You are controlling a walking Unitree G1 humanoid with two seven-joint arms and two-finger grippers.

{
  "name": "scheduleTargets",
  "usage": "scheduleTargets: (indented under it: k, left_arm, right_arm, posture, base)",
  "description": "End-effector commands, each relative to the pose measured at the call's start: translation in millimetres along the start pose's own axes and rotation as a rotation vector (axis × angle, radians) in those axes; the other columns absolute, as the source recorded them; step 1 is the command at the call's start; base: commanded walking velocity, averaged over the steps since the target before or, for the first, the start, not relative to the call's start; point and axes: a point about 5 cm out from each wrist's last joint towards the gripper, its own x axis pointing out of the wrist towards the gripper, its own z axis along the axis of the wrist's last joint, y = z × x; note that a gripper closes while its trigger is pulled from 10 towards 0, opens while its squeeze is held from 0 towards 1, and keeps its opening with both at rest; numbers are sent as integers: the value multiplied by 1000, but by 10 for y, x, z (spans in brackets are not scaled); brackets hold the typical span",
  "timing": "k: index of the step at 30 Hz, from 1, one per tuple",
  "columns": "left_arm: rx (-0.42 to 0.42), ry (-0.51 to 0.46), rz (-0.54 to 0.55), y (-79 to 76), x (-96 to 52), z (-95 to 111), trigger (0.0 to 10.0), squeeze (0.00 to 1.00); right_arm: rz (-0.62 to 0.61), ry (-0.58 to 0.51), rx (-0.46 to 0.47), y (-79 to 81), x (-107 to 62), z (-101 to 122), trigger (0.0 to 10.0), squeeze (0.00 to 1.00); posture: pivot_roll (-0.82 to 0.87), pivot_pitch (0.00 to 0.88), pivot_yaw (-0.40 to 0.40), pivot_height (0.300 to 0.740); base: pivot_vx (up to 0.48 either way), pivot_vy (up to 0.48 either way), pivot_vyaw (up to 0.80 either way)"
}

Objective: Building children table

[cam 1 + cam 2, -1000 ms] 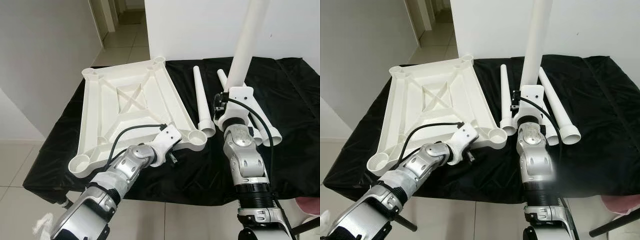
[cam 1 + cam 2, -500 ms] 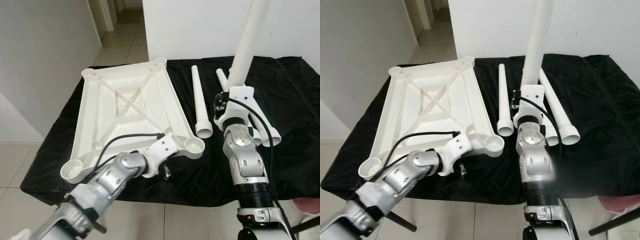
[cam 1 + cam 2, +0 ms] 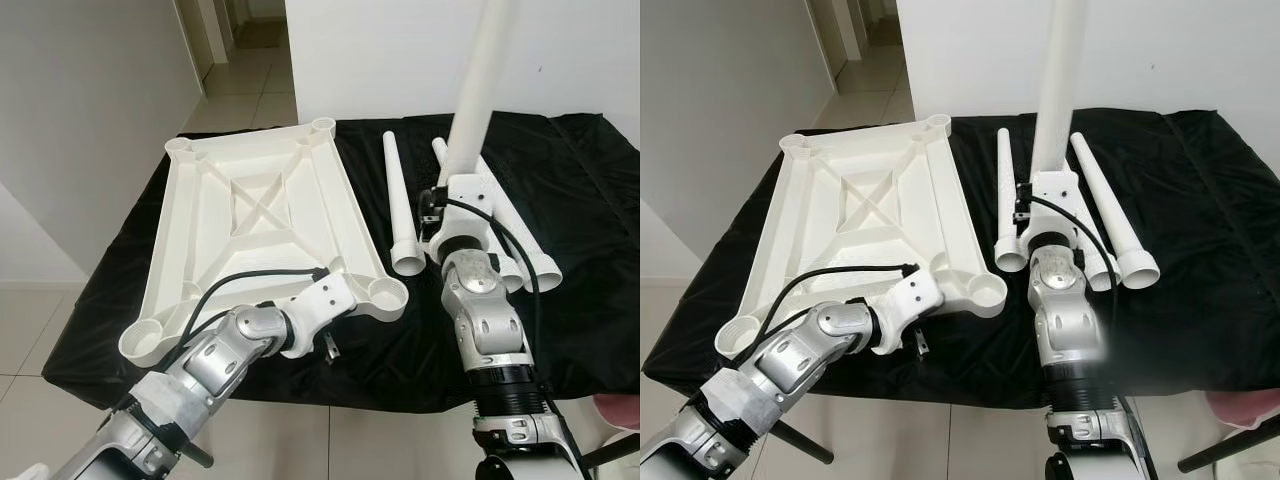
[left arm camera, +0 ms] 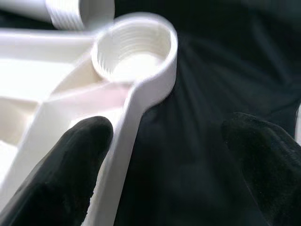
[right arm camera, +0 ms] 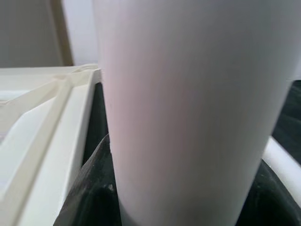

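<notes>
R gripper (image 5: 178, 197) holds table leg (image 3: 478, 85) upright, vertical.

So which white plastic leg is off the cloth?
The white plastic leg standing upright in the right gripper; the other three legs lie flat on the black cloth.

Head eyes look down at the tabletop (image 3: 250, 215); wrist cameras sit close along each pincer.

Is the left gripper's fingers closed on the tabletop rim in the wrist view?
No: the left gripper is open, its fingers straddling the tabletop rim near a corner socket.
</notes>
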Motion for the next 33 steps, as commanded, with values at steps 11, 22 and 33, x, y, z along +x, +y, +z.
scheduleTargets:
  k: [11, 22, 33]
  left_arm:
    - [-17, -127, 110, 181, -380, 290, 10000, 0]
    - [-49, -162, 135, 32, -471, 225, 10000, 0]
    - [-180, -163, 78, -75, -604, 137, 10000, 0]
  right_arm:
    - [68, -26, 19, 77, -93, 17, 10000, 0]
    - [197, -58, 15, 278, -235, -20, 10000, 0]
    - [324, -58, 53, 371, -443, -179, 10000, 0]
  posture:
    - [-82, 41, 68, 740]
    - [-70, 39, 48, 740]
    - [-60, 28, 30, 740]
  base:
    - [0, 0, 0]
    - [0, 0, 0]
    - [0, 0, 0]
